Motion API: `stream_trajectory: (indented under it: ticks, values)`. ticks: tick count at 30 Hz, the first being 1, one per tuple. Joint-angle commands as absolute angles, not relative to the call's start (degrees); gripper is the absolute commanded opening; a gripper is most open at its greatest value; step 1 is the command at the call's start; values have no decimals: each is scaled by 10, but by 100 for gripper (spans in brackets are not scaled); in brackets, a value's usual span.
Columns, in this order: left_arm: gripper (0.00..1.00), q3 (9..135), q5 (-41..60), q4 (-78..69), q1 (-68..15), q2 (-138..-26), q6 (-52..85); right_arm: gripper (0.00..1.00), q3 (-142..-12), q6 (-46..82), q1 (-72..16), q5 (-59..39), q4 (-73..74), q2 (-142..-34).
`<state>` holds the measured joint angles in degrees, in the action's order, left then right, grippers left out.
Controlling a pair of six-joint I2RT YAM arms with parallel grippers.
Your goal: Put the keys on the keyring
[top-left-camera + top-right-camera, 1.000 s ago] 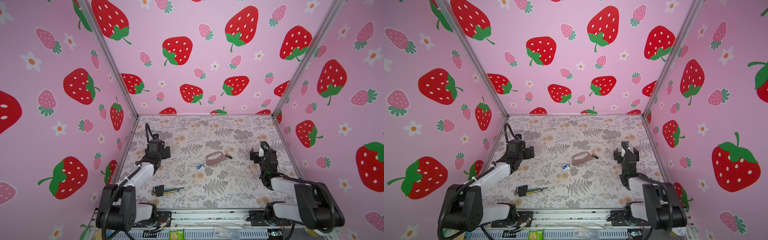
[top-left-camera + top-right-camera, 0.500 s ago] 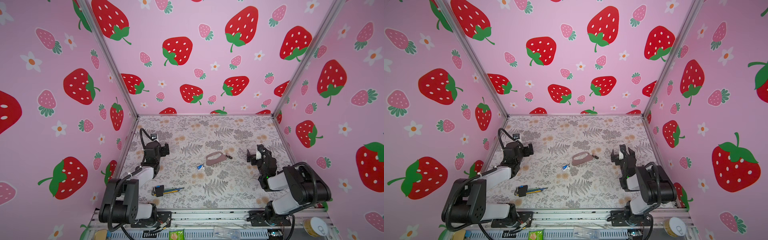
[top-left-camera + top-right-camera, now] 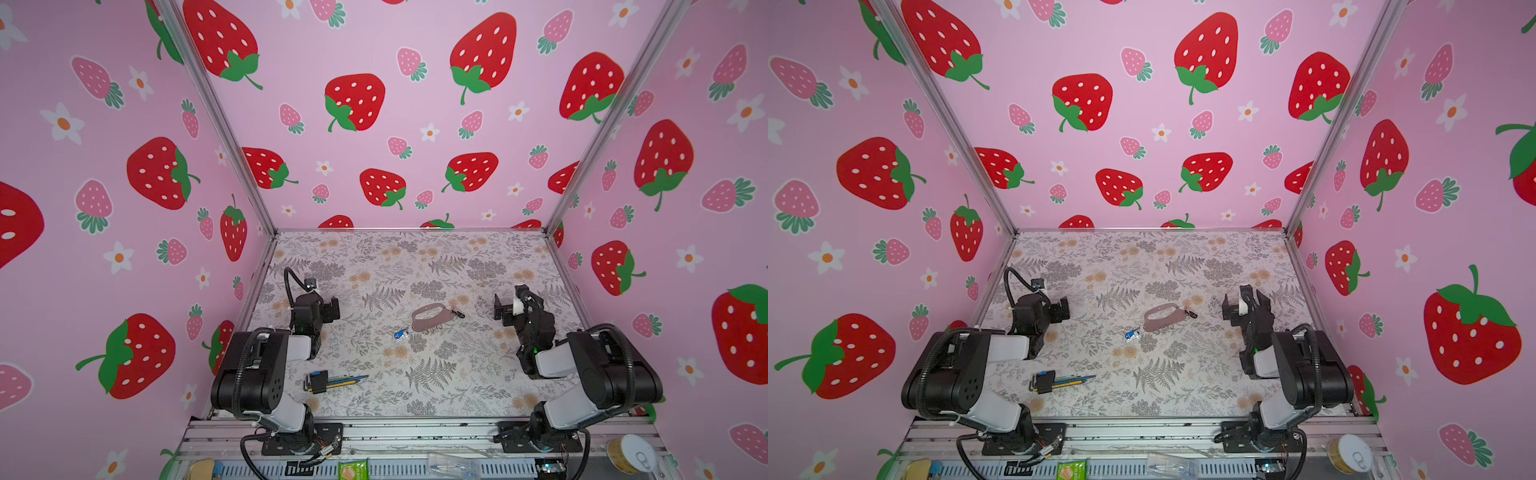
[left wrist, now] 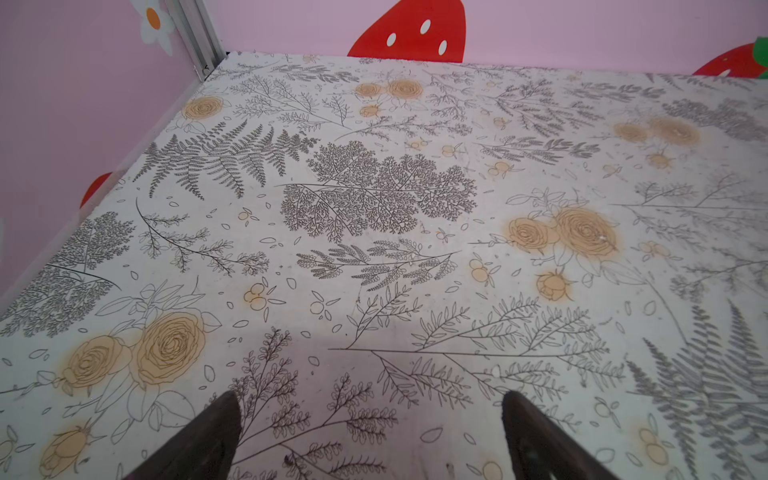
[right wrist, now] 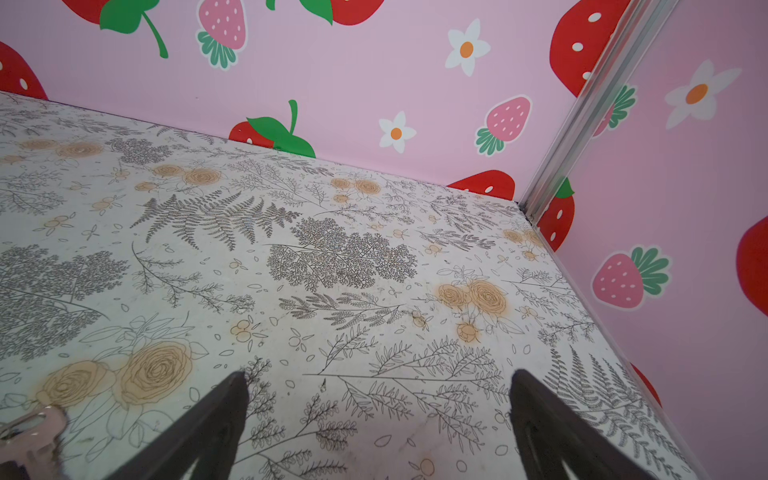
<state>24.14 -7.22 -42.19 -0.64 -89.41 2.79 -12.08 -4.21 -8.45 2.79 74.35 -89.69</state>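
You have the keyring (image 3: pixel 430 318) lying flat near the middle of the mat (image 3: pixel 374 257) in both top views. The blue-tag key (image 3: pixel 401 333) is at its 8 o'clock, just beside the ringed edge; hooked on or loose, cannot tell. The oval-tag key (image 3: pixel 457 312) is at its 3 o'clock, close against it. Your left gripper (image 4: pixel 370 399) is well off at 9 o'clock, jaws wide, nothing between them. Your right gripper (image 5: pixel 378 378) is near at 3 o'clock, jaws wide, empty. The hex keys (image 3: pixel 320 381) are at 7 o'clock, well apart.
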Motion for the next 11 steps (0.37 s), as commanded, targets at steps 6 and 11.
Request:
stream_trajectory:
  ticks: [6, 11]
  values:
    - [99, 270, -27, -426, -5, -895, 9, 99, -146, -19, -80, 67, 731, -902]
    - [99, 262, -16, -432, 1, -887, 13, 99, -150, -5, -81, 95, 724, -900]
